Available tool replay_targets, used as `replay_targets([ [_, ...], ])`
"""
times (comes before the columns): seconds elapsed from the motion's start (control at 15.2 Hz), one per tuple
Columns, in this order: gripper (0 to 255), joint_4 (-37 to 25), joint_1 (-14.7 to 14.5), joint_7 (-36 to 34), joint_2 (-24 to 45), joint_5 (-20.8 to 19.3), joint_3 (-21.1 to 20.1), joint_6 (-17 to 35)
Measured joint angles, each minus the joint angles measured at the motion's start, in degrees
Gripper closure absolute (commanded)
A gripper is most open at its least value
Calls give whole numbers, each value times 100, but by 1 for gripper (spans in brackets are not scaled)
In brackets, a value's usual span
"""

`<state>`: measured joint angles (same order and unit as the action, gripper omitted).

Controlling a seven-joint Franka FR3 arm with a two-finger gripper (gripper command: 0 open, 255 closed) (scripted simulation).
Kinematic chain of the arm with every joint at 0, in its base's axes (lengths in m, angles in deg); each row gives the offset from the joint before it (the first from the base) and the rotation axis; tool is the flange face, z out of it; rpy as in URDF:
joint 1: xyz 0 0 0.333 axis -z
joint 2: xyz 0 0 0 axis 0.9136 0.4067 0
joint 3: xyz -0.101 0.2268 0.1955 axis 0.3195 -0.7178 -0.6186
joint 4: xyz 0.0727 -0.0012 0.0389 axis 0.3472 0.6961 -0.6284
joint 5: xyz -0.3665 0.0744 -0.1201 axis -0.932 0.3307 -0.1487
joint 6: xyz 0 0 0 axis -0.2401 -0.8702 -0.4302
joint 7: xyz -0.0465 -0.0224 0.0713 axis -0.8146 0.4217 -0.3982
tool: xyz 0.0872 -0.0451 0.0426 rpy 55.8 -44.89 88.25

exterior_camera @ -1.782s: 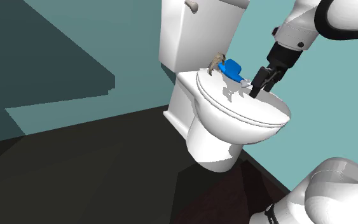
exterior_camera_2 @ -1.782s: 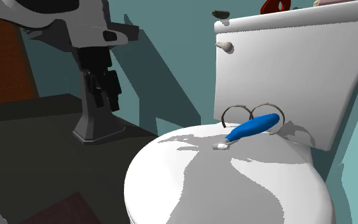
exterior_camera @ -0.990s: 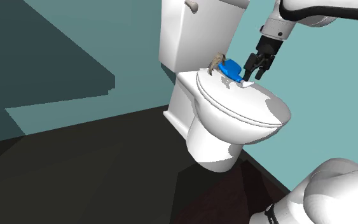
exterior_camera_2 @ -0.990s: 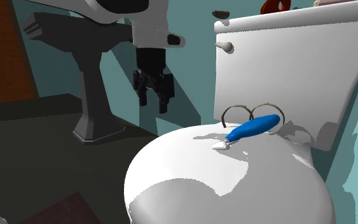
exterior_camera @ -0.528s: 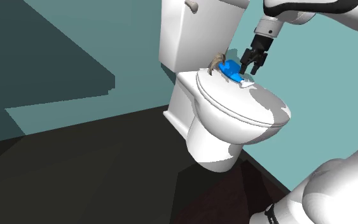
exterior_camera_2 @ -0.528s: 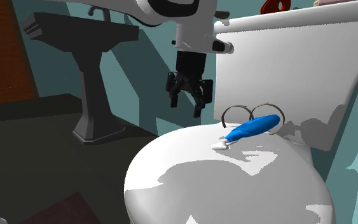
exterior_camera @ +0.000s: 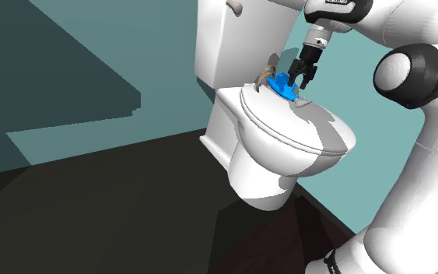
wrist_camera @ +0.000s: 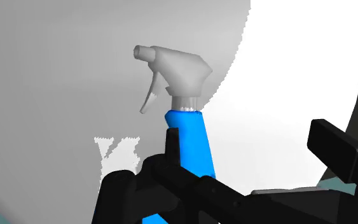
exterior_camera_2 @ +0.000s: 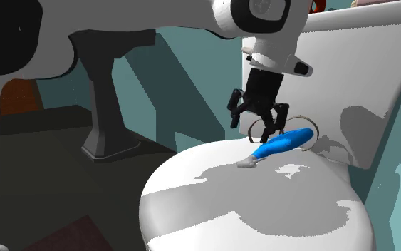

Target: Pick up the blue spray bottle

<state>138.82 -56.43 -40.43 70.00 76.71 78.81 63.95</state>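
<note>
Over the toilet lid [exterior_camera_2: 263, 207], the spread end effector [exterior_camera_2: 257, 127] half-hides the seemingly ungripped blue spray bottle [wrist_camera: 193, 140].

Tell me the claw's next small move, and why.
Probably lower it a little: the open claw hangs just above the blue spray bottle, which lies flat on the toilet lid, its body under one finger, off to the side of the gap, not yet clasped.

The shoulder view looks down from behind the arm [exterior_camera: 415, 179] at the whole toilet [exterior_camera: 248, 167], the second exterior view sits low and close facing its tank [exterior_camera_2: 334, 78], and the wrist view looks along the tool [wrist_camera: 248, 137] from just above the lid [wrist_camera: 298, 76], which all three share.
</note>
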Motion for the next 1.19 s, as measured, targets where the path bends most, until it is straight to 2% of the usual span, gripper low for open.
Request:
replay_targets([
  [0.2, 0, -1299, 492, 155, 984, 417, -14, -566],
  [0.26, 0, -1418, 547, 173, 1091, 460, -23, -611],
  [0.73, 0, -818, 464, 258, 1045, 437, -19, -98],
  [0.79, 255, -779, 458, 263, 1038, 435, -18, -66],
  [1.19, 255, -736, 455, 269, 1017, 427, -10, -34],
])
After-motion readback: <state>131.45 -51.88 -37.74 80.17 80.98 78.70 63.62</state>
